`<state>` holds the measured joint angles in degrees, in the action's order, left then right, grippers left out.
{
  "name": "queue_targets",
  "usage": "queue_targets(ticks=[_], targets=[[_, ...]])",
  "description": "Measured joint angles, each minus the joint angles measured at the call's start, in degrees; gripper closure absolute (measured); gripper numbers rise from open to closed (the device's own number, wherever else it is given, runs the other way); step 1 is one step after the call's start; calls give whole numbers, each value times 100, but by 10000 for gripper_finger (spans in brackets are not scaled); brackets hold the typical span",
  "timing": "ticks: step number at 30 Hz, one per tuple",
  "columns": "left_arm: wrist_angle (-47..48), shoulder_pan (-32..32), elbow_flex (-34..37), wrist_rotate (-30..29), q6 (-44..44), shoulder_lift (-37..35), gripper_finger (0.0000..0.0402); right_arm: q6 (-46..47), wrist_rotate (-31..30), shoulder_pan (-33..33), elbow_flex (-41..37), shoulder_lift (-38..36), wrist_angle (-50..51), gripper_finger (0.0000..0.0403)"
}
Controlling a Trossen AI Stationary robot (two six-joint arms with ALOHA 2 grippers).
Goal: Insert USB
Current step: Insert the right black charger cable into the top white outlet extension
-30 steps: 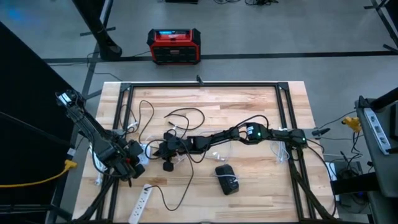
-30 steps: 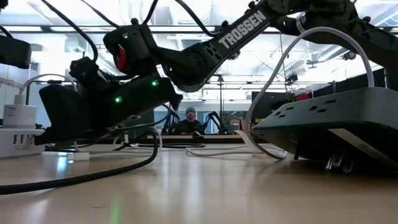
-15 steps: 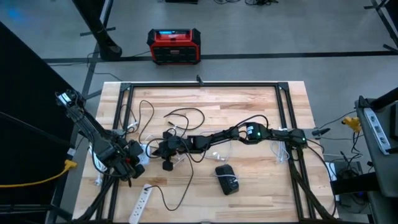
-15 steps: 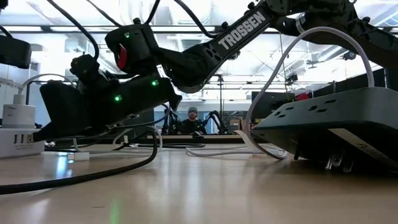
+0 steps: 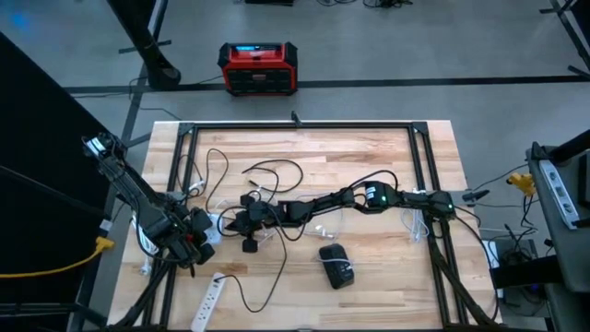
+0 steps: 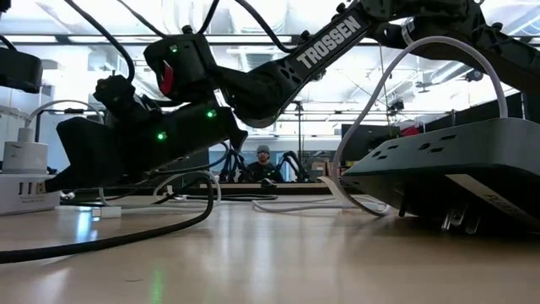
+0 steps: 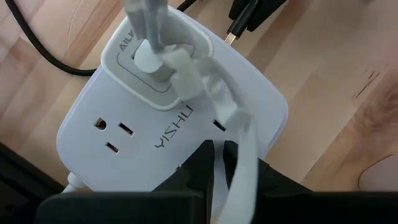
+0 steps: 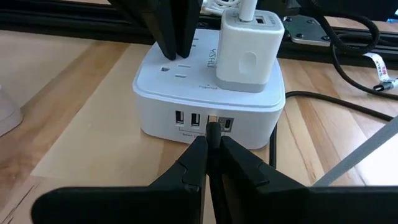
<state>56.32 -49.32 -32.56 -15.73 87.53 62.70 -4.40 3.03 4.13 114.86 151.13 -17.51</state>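
Nosing a small dark USB plug (image 8: 212,132) up to the front face of the white power cube (image 8: 208,87), the right gripper (image 8: 210,148) has its fingers clenched on the plug, whose metal tip sits right at the row of USB ports (image 8: 204,120), seemingly at the third opening from the left. Judging from this, the step in hand is the final alignment and push; the next move calls for a straight, gentle advance along the port's axis, with the cube kept from sliding back. The left gripper (image 7: 218,163), fingers pinched together, presses down on top of the cube beside its outlets, apparently bracing it. A white adapter (image 8: 250,45) with its cable is plugged into the cube's top. The cube rests on the wooden counter (image 5: 369,157) near its left edge, amid loose black cables (image 5: 267,171).
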Motion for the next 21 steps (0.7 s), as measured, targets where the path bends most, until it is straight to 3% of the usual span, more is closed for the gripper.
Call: queue_targets(ticks=[10, 21], targets=[[-25, 0, 2, 13, -8, -2, 374, 76, 31, 43, -27, 147, -254, 381], [-43, 0, 0, 30, -151, -9, 374, 90, 111, 45, 459, 374, -134, 381]])
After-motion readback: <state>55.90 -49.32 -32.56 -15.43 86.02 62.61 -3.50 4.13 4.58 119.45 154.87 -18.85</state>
